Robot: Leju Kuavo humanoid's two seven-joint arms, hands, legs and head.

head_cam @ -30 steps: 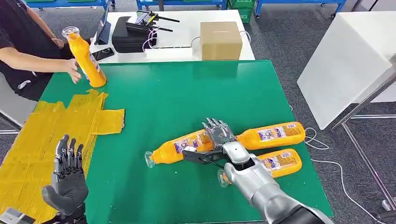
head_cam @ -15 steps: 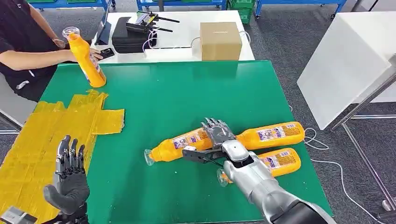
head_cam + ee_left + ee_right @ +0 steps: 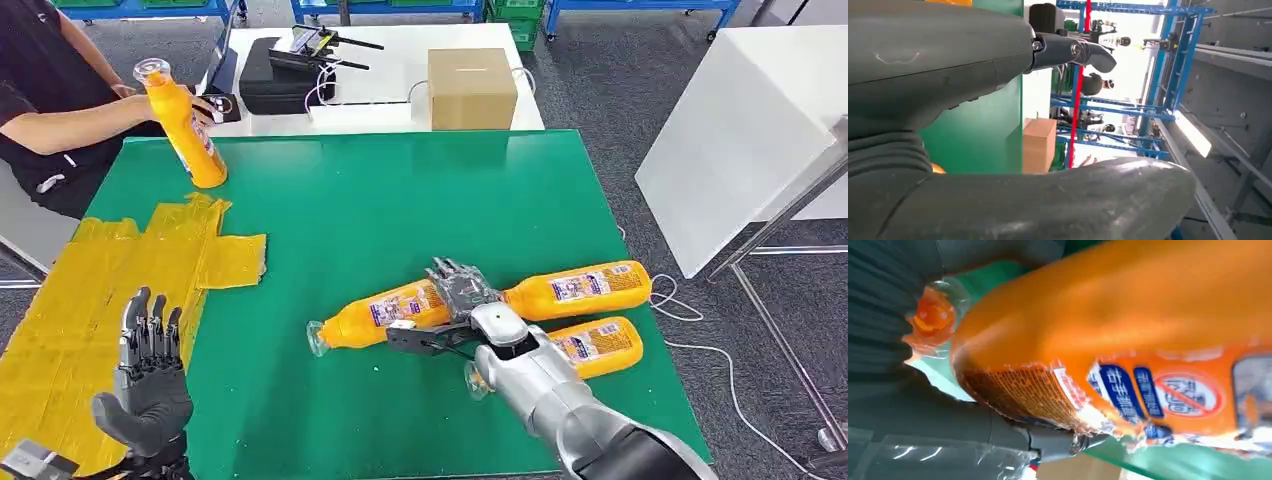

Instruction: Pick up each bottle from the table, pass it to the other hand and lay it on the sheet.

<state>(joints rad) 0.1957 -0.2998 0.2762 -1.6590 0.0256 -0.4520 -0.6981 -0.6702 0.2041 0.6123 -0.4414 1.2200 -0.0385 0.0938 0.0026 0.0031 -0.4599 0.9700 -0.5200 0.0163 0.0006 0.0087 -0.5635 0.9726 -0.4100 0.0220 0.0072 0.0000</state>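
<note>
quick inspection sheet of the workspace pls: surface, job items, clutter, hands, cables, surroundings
Surface: green table; yellow sheet on its left part, crumpled.
Job's things: three orange bottles lying, two near the right edge, one near the middle; fourth bottle upright at the far left corner, a person's hand beside it. None on the sheet.
Clutter: nothing seen on the green table.
Hands: right hand over the leftmost lying bottle, grasp unclear; left hand open, raised over the sheet.
Cables: white cable off the table's right edge.
Surroundings: white table behind with a cardboard box and black device; seated person far left.
</note>
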